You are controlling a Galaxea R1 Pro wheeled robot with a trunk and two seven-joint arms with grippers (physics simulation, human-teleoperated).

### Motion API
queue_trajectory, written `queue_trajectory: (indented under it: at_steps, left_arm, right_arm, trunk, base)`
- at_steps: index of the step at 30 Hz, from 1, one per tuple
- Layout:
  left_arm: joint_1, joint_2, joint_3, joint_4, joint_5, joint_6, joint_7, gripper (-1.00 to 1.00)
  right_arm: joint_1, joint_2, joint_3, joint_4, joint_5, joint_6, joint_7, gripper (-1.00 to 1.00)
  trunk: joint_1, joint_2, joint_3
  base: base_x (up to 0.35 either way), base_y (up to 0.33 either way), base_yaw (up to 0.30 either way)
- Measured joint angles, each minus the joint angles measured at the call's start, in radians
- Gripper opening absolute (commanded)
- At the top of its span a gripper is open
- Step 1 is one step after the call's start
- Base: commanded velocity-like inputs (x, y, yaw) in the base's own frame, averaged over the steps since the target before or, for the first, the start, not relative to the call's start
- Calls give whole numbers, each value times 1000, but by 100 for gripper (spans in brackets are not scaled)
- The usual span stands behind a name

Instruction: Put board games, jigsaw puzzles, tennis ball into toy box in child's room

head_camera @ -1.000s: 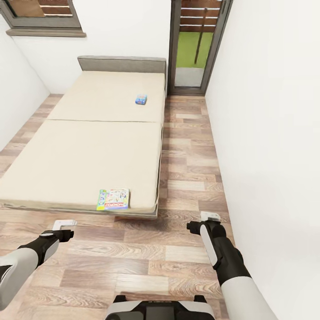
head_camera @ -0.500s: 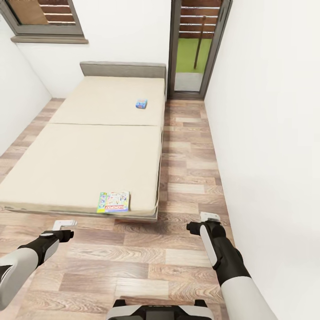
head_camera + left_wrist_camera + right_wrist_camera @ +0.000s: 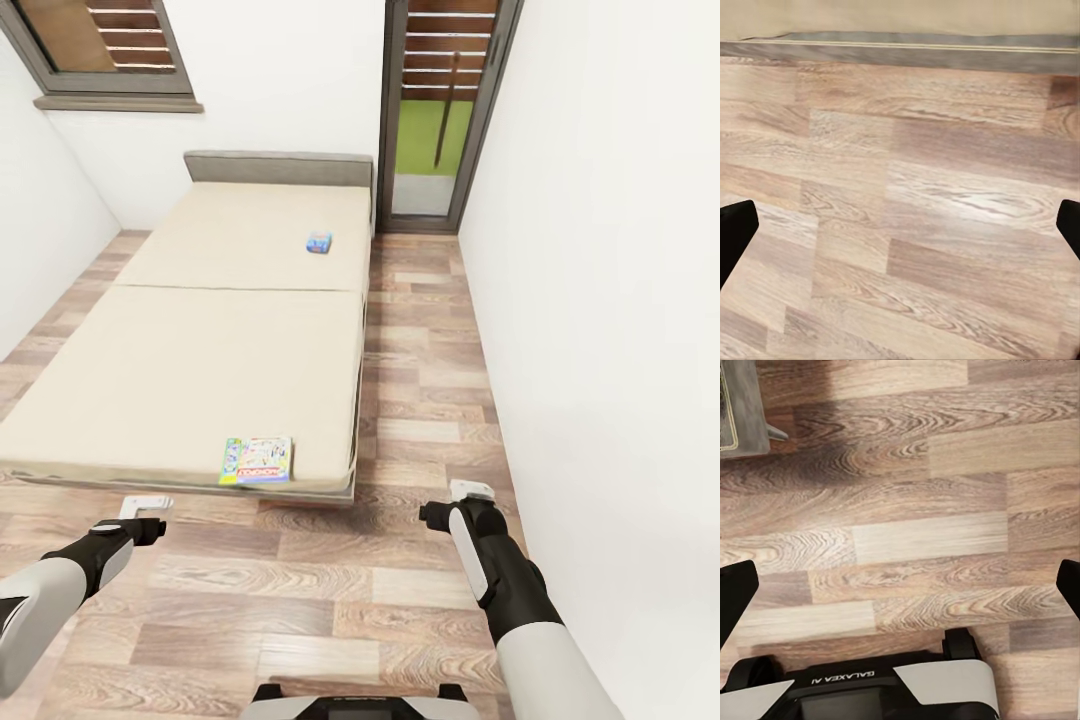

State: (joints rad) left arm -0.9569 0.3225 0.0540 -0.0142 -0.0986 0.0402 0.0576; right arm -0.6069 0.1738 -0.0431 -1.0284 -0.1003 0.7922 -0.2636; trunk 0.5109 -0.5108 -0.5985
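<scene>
White-walled room, wood-plank floor. Two printed cardboard board games lie uncollected on beige bed; left gripper and right gripper wide open, empty.

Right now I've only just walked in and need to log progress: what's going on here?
The robot stands on the wood floor at the foot of the bed, handling nothing. Its left hand and right hand are open and empty over the floor. Two board games lie on the mattress: a colourful one at the near edge, a blue one towards the headboard.
</scene>
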Motion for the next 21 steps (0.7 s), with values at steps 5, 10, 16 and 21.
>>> queue_trajectory:
  at_steps: [5, 10, 16, 21]
  left_arm:
    - [0, 0, 0, 0, -1, 0, -1, 100]
    - [0, 1, 0, 0, -1, 0, -1, 100]
    - [0, 1, -1, 0, -1, -1, -1, 100]
    - [0, 1, -1, 0, -1, -1, 0, 100]
  right_arm:
    - [0, 0, 0, 0, 1, 0, 0, 100]
    - [0, 0, 0, 0, 3, 0, 0, 100]
    - [0, 0, 0, 0, 4, -4, 0, 100]
    - [0, 0, 0, 0, 1, -38, -1, 100]
  trunk:
    - [0, 0, 8]
    - [0, 0, 16]
    - [0, 0, 26]
    - [0, 0, 35]
  base:
    - [0, 0, 0]
    - [0, 0, 0]
    - [0, 0, 0]
    - [0, 0, 0]
